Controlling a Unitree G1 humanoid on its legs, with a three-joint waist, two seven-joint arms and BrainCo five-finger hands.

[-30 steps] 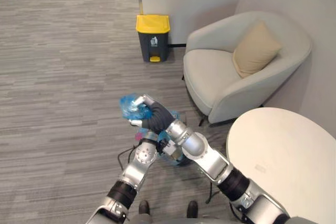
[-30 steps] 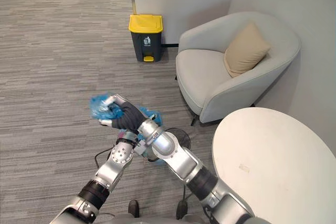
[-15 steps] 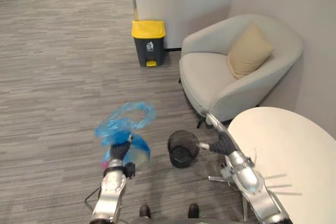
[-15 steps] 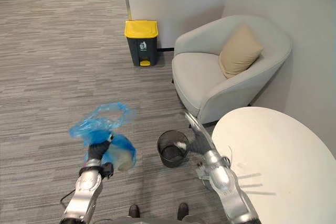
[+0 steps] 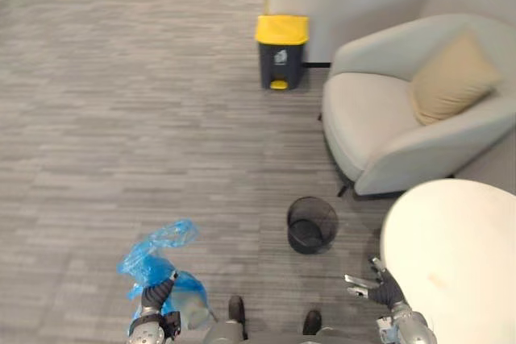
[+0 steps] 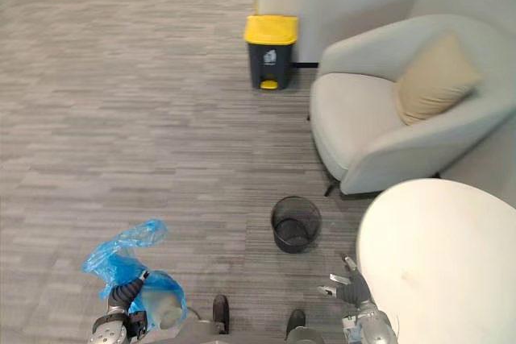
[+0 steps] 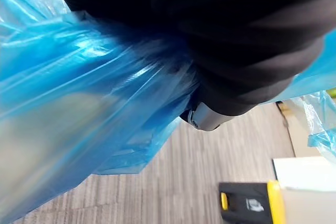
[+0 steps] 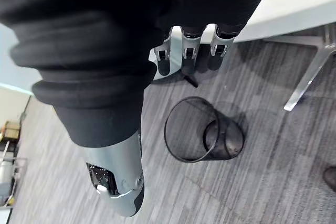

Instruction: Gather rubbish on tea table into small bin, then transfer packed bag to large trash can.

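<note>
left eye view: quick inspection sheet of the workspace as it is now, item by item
surface: tea table, white round top, at the robot's right.
job's things: blue bag, bunched at the neck, pale contents showing through, held low at the robot's left; small bin, black mesh, upright on the floor, no liner seen in it; large trash can, dark with a yellow lid, lid down, by the wall.
clutter: nothing seen.
hands: left hand shut on the blue bag; right hand open, holding nothing, beside the table's edge.
cables: nothing seen.
surroundings: grey floor; pale armchair with a tan cushion, behind the table.
</note>
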